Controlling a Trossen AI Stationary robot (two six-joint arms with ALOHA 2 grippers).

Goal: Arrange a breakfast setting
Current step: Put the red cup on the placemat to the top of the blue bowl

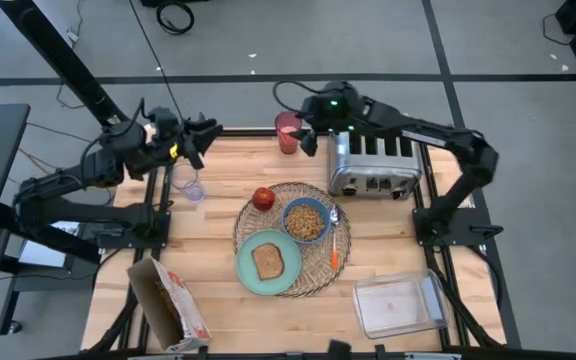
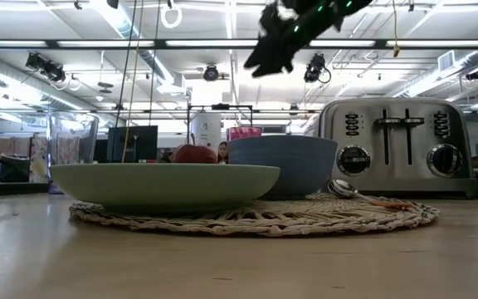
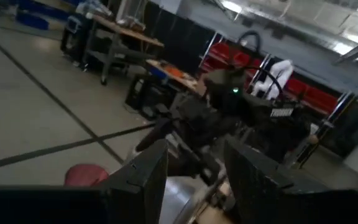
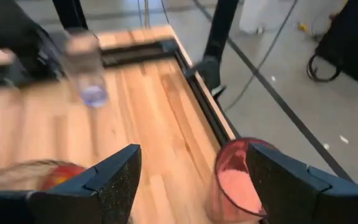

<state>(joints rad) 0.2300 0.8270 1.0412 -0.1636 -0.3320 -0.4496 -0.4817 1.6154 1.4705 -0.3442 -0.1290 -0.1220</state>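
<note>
A round wicker placemat (image 1: 313, 270) lies mid-table. On it are a teal plate (image 1: 246, 275) with a toast slice (image 1: 268, 261), a blue bowl (image 1: 306, 220) of cereal, a red apple (image 1: 263, 198) and an orange-handled spoon (image 1: 335, 250). A pink translucent cup (image 1: 288, 132) stands upright on the table's far edge. My right gripper (image 1: 308, 135) is open, high above and just beside the cup; its wrist view shows the cup (image 4: 238, 180) below, between the fingers. My left gripper (image 1: 203, 138) is open and empty above the far left of the table.
A silver four-slot toaster (image 1: 371, 165) stands at the far right, beside the placemat. A clear glass (image 1: 190, 187) stands at the far left. A cereal box (image 1: 168, 305) lies at the near left. A clear plastic container (image 1: 398, 303) sits at the near right.
</note>
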